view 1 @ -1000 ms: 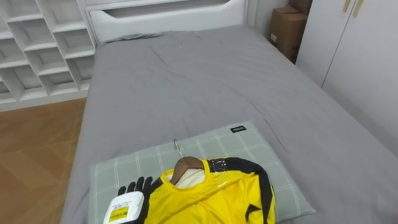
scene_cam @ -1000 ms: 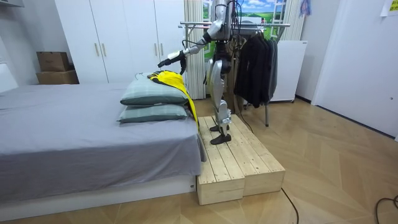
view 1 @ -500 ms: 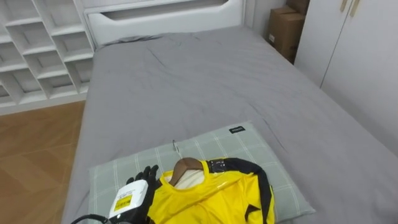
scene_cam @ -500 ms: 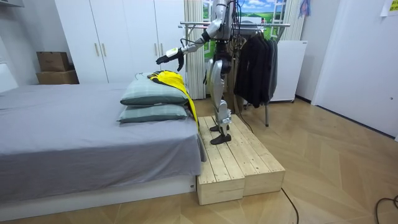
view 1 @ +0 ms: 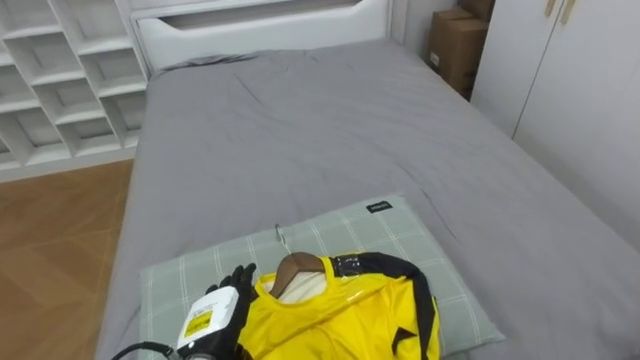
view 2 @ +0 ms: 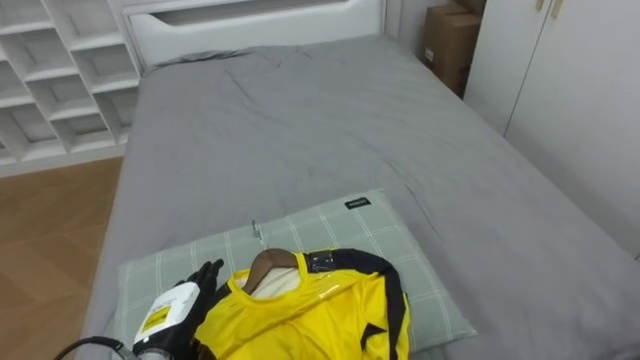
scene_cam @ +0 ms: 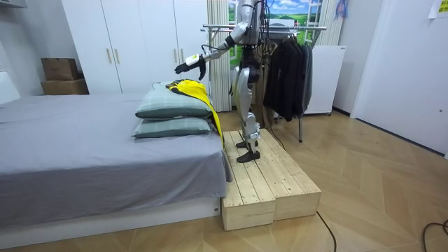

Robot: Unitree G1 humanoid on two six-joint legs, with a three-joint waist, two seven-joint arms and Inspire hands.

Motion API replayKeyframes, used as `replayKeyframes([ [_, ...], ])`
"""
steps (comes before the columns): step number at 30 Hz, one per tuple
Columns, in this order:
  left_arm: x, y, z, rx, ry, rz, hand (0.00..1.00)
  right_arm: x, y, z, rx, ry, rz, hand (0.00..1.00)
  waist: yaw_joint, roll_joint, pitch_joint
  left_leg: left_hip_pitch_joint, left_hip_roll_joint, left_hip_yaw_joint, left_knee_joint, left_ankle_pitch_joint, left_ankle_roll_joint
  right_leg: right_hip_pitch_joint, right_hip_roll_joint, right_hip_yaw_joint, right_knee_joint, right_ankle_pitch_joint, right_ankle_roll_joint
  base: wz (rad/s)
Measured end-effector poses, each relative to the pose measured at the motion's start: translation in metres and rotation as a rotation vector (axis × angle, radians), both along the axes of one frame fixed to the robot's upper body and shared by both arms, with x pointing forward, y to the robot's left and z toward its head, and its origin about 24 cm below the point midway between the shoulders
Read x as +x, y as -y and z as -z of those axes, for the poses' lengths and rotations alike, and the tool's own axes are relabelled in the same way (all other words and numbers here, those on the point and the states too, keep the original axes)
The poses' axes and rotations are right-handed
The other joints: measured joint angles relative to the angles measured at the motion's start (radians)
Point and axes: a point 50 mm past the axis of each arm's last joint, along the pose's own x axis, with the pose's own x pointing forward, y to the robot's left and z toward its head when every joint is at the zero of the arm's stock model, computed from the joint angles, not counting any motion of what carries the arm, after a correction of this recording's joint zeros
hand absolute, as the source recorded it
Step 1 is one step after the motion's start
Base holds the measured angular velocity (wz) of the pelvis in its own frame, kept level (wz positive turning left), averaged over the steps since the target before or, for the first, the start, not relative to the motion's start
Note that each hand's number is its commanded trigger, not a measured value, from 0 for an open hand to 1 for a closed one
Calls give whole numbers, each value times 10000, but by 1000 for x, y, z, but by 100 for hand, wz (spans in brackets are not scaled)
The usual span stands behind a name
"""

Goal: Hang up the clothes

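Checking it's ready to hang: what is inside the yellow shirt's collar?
The neck of a wooden hanger shows in the collar of the yellow shirt, its metal hook lying out on the green pillow. Cloth covers the hanger's arms.

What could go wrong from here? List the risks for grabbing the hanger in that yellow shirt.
The left hand hovers open beside the collar; only the hanger's neck and hook show, so it may catch cloth alone. The yellow shirt droops over the pillow's edge; lifting might drag the pillow. Reaching from the raised wooden platform may strain balance.
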Motion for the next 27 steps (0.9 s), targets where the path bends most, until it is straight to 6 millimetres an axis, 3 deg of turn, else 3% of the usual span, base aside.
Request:
replayKeyframes([
  [9, 0, -2, 1, -720, -269, -387, 0, -9, 2, 2, -408, -421, 178, 0, 57, -24, 32, -18, 15, 57, -2, -2, -3, -45, 17, 78, 28, 1, -1, -1],
  [16, -2, -9, 5, -1623, -968, -1273, 0, -27, 5, 4, -856, -1416, -203, 0, 186, 56, -20, -20, 44, 228, -10, -1, -1, -201, 40, 291, 180, 5, -4, -7],
  [27, 9, -7, 4, -1949, -1963, -1068, 0, -32, 7, 4, -1119, -2381, -1667, 0, 109, 131, -56, -37, 51, 205, 24, -1, 0, -191, 45, 276, 197, 5, -5, 0],
])
